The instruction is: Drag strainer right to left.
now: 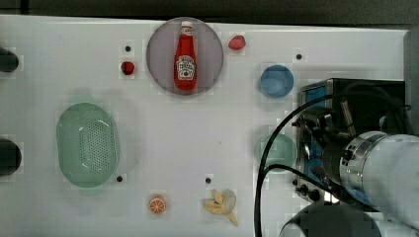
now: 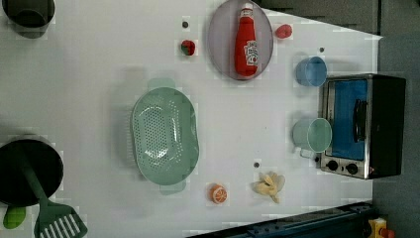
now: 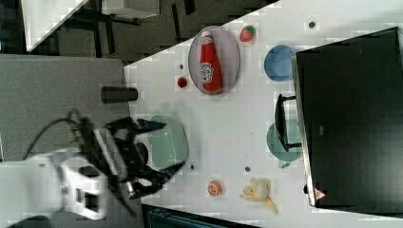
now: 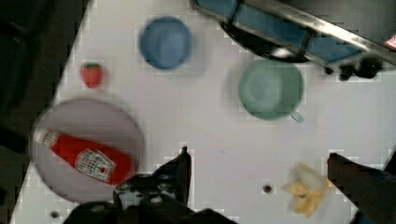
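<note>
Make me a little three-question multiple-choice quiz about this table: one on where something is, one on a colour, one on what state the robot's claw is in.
1. Where does the ketchup bottle lie?
A. in the strainer
B. on the round grey plate
C. inside the toaster oven

2. What colour is the small round bowl next to the toaster oven?
A. blue
B. yellow
C. red

3. How is the gripper right now?
A. shut on the strainer
B. shut on the mug
C. open, holding nothing

Answers: 1 B, the bottle rests flat on the grey plate. 2 A, the bowl shows blue in the top view. 3 C, in the right view the fingers stand wide apart high above the table, with nothing between them.
</note>
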You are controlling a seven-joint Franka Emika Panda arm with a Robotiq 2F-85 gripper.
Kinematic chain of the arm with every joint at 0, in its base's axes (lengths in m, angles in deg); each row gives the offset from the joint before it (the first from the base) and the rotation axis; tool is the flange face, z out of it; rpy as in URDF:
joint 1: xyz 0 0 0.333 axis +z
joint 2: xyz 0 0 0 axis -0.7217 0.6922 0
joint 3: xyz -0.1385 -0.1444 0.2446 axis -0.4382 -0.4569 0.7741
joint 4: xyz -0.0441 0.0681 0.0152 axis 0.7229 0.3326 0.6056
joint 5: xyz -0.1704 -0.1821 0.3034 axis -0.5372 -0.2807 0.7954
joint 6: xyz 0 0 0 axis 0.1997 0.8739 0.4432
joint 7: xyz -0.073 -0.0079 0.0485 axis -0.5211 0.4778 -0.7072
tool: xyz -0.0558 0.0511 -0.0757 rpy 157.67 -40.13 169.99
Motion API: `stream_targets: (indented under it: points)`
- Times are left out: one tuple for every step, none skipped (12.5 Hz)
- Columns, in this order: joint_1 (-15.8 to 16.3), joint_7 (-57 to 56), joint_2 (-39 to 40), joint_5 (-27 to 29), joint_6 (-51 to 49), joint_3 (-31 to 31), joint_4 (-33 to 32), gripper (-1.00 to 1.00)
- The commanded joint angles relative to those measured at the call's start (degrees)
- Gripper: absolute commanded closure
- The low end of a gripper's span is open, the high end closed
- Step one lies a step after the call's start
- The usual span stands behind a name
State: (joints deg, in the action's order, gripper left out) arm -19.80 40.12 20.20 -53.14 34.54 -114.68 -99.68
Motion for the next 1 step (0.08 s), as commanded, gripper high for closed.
stream_targets:
  points:
    - [5.07,-6.15,3.38,-0.94,-0.52,6.66,-0.95,-1.0]
